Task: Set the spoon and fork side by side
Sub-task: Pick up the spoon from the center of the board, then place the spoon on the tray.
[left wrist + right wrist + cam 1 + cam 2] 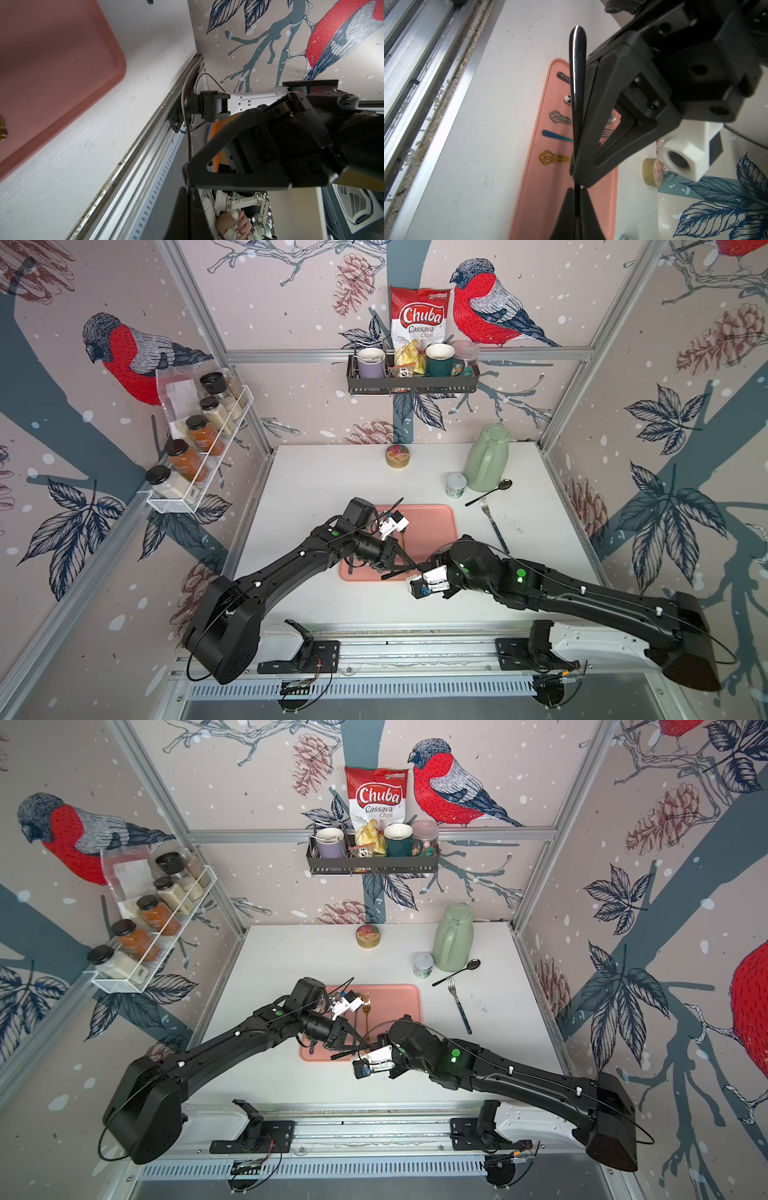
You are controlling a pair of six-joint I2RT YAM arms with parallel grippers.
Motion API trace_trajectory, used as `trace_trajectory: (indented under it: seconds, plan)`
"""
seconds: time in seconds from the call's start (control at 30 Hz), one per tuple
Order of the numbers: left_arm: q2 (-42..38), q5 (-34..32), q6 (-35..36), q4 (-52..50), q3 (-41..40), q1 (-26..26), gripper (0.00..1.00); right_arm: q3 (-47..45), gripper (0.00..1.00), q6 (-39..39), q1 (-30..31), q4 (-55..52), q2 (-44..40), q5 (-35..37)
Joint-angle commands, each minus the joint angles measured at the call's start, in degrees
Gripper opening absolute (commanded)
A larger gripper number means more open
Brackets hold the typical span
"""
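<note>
A black spoon [490, 490] [457, 972] and a teal-handled fork [493, 524] [459, 1006] lie at an angle to each other on the table, right of the pink tray [432, 514]. Over the tray's near edge my left gripper [409, 566] [187, 185] is shut on the handle of a black utensil [578, 62]. That utensil's head is hidden. My right gripper [577, 190] straddles the same handle lower down, its jaws a sliver apart. More utensils lie on the tray, among them a gold-handled one [550, 159] and a blue one [556, 136].
A green jug [488, 458], a small can [456, 485] and a round tin [397, 456] stand at the back of the table. A spice rack [199, 456] hangs on the left wall. A shelf with mugs [411, 373] hangs on the back wall.
</note>
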Motion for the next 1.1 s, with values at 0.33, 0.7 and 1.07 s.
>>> trace_trajectory:
  seconds: [0.33, 0.7, 1.07]
  plan:
    - [-6.9, -33.4, -22.2, 27.0, -8.8, -3.9, 0.00, 1.3, 0.75, 30.4, -5.4, 6.6, -3.0, 11.5]
    - [7.9, -62.6, -32.1, 46.2, -10.2, -16.0, 0.00, 14.0, 0.68, 72.4, -16.1, -13.2, 7.1, 16.7]
    - [25.2, -68.6, -37.9, 59.7, -9.0, -19.9, 0.00, 14.6, 0.68, 97.0, -24.6, -13.6, 19.6, 10.3]
